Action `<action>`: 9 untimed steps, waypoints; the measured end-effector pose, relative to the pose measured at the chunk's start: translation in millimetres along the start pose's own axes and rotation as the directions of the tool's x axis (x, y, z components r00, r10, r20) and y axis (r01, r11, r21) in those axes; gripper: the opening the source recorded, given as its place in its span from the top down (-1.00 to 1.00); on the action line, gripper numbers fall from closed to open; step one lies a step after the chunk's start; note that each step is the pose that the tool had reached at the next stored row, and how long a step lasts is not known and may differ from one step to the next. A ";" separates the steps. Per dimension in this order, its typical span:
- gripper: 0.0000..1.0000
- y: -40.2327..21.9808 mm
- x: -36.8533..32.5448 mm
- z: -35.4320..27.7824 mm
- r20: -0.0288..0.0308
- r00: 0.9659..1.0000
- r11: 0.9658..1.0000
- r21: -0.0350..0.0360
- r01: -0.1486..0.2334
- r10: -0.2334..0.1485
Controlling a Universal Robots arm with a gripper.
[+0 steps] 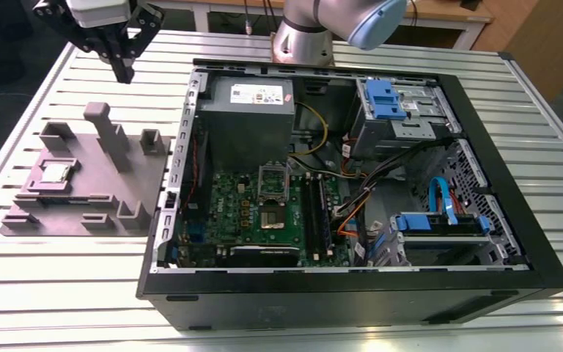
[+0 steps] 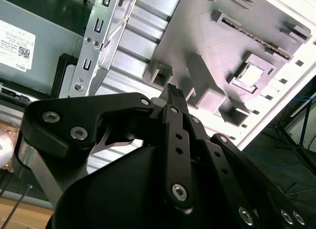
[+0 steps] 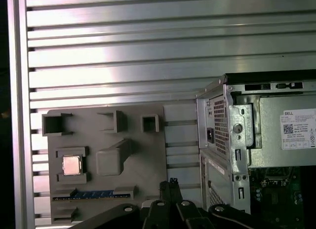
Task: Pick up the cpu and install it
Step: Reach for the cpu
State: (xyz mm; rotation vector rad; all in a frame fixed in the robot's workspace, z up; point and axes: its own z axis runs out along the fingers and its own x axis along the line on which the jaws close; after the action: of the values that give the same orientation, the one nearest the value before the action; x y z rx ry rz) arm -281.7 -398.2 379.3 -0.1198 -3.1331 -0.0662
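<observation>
The cpu [image 1: 56,173] lies flat in a square pocket of the grey fixture [image 1: 115,191], which rests on the ribbed metal table [image 1: 67,293]. The open computer case [image 1: 360,293] stands just beside the fixture. The gripper [image 1: 123,73] hangs in the air near the fixture, well apart from the cpu. Its two black fingers are pressed together at the tips and pinch nothing. Both wrist views show this meeting of the tips more clearly, as in the second wrist view [image 2: 174,92]. In that view the cpu [image 2: 249,77] shows its pale top beyond the fingers. In the first wrist view the cpu [image 3: 72,165] sits between two raised blocks of the fixture [image 3: 143,155], and a blue strip [image 3: 96,193] lies in a slot next to it. A white label [image 1: 260,93] with dark print and a small code square is on the grey metal box [image 1: 247,117] inside the case. The exterior view looks into the case at the green motherboard [image 1: 262,213] and the silver socket frame [image 1: 273,180]. There the arm is cut off by the picture's edge.
</observation>
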 end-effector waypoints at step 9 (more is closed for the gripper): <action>0.80 -0.5 5.5 0.8 -0.001 1.000 1.000 0.000 0.000 0.000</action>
State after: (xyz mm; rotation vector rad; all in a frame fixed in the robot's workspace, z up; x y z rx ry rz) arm -287.2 -398.1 378.5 -0.1198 -3.1322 -0.0661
